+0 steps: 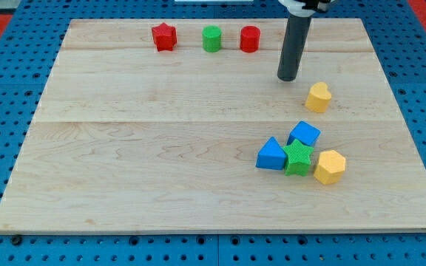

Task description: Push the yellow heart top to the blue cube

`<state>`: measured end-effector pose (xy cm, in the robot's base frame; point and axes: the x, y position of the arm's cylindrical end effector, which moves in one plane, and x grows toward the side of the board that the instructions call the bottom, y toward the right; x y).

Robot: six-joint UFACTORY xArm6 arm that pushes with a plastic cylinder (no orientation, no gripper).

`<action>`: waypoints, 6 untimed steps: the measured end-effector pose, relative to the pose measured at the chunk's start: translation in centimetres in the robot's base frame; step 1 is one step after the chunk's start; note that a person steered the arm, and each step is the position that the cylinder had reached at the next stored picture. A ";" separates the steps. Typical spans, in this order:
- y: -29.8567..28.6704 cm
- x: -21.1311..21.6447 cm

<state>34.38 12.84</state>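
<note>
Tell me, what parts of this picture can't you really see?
- Camera view: the arm above my tip is cut off by the view's top edge.
- The bit of board right behind the rod is hidden by the rod.
- Whether my tip touches the yellow heart is unclear; it looks apart, to the view's upper left.

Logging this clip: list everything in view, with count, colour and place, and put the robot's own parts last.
Red star: one, red, top row, leftmost.
Green cylinder: one, green, top row, middle.
Red cylinder: one, red, top row, right.
Yellow heart: one, yellow, right of centre, alone.
Blue cube: one, blue, top of lower-right cluster.
Blue triangle: one, blue, cluster's left.
Green star: one, green, cluster's middle.
Yellow hexagon: one, yellow, cluster's right.
Wooden board: one, light wood, on blue pegboard.
My tip: one, dark rod, up-left of the yellow heart, apart from it.
</note>
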 end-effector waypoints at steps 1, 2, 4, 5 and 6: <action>5.5 2.6; 6.0 7.4; 4.3 10.7; 5.2 8.1; 5.4 6.9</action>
